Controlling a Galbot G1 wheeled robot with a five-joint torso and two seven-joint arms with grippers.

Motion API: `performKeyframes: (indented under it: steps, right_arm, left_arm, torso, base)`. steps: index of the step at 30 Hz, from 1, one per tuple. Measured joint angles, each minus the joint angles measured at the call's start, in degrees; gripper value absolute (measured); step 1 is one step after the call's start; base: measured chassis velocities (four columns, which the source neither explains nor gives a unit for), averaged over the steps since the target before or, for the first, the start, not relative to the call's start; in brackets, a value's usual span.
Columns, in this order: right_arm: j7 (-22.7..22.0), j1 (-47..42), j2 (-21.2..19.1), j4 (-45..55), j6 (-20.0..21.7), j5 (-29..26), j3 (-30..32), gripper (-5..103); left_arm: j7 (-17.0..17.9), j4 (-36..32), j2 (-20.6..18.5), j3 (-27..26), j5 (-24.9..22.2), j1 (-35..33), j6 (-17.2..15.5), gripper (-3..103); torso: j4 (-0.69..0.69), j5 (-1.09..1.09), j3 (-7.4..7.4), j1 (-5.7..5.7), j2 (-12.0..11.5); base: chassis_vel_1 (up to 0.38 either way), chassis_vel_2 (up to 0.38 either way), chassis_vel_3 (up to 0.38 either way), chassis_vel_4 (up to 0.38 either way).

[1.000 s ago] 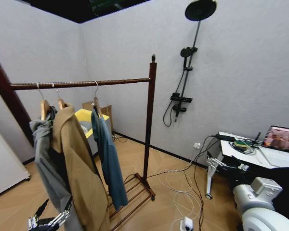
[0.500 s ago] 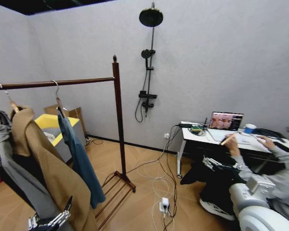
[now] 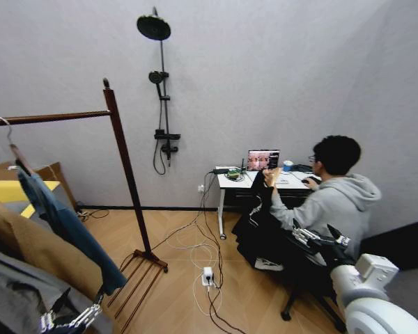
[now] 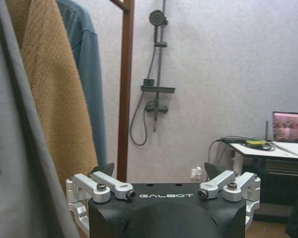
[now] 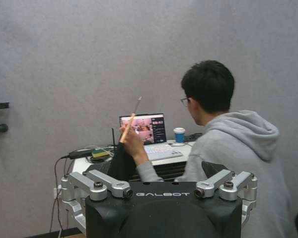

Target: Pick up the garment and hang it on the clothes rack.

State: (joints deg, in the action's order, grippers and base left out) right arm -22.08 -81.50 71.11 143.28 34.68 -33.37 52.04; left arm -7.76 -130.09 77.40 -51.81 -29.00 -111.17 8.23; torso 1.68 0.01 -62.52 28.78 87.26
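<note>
At the lower frame edges: both grippers idle, fingers spread, holding nothing.
The left gripper [image 3: 73, 321] sits near the tan coat [image 3: 35, 247]; the garment [image 3: 66, 226] hangs on the clothes rack [image 3: 125, 163]. Risk: snagging neighbouring coats.

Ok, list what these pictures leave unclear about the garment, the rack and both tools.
- Garment: in the left wrist view it hangs partly behind the tan coat.
- Clothes rack: the picture's edge cuts its top bar, hiding the far post.
- Left tool: open, nothing between its fingers; in the head view only its tips show.
- Right tool: open, pointed at the desk, away from the rack.
</note>
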Motion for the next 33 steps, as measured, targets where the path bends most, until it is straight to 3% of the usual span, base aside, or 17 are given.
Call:
performKeyframes:
  steps: [33]
  right_arm:
    - [1.29, -0.37, 1.87, -1.11, -2.63, 2.57, -3.36, 100]
  left_arm:
    - [0.03, 0.0, 0.0, 0.0, 0.0, 0.0, 0.0, 100]
  torso:
    - [-0.03, -0.02, 0.0, 0.0, 0.0]
  base:
    - [0.155, -0.165, -0.169, 0.15]
